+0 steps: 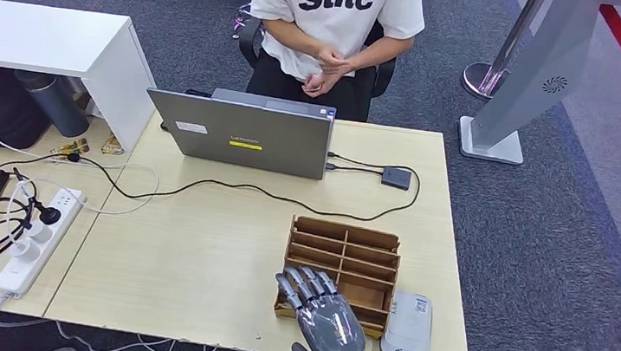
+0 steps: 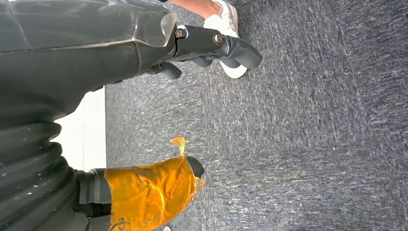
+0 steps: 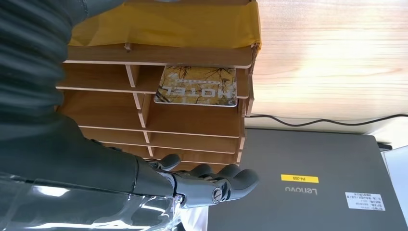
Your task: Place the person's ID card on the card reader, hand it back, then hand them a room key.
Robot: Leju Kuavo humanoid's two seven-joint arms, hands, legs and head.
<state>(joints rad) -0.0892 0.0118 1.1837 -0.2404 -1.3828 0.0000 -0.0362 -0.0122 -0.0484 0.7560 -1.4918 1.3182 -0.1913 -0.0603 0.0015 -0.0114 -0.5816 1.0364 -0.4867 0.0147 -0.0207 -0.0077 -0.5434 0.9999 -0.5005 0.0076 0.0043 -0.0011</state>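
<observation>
My right hand [image 1: 322, 318] hovers with fingers spread over the near left corner of a wooden slotted rack [image 1: 343, 262] and holds nothing. In the right wrist view a yellow room key card [image 3: 197, 85] printed HOTEL leans in one slot of the rack [image 3: 192, 122], between my thumb [image 3: 163, 21] and my dark fingers [image 3: 216, 185]. The white card reader [image 1: 407, 327] lies flat just right of the rack at the desk's near edge. The person [image 1: 333, 12] sits behind the desk with hands clasped [image 1: 327, 68]. My left hand [image 2: 144, 53] hangs over grey carpet, holding nothing.
A grey laptop [image 1: 246, 134] stands with its lid open toward the person at the back of the desk [image 1: 194, 259], with a black cable running to a small black box [image 1: 396, 177]. A power strip [image 1: 37, 238] and tangled cables lie at the left. A sign stand [image 1: 507, 92] stands at the right.
</observation>
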